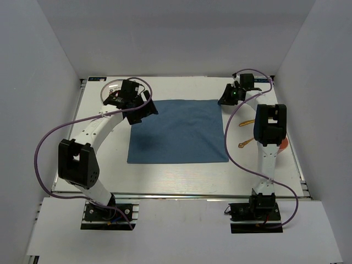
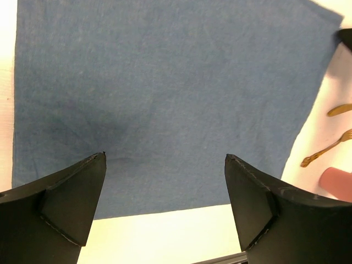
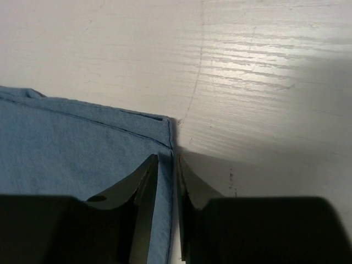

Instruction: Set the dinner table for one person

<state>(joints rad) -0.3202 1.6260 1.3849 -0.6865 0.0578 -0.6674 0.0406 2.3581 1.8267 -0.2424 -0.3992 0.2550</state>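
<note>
Left jaws were wide apart, over blue cloth [image 1: 179,132] far-left corner. Right jaws were clamped on cloth's far-right corner, near surface [image 1: 181,179] far edge.

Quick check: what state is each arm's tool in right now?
Left tool: open, holding nothing, above the blue cloth.
Right tool: closed to a thin slit on the cloth's edge near its corner.

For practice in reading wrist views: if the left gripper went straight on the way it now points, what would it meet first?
The left gripper, open, points down at the blue cloth; it would likely meet that first, the dinner table lying underneath.
</note>
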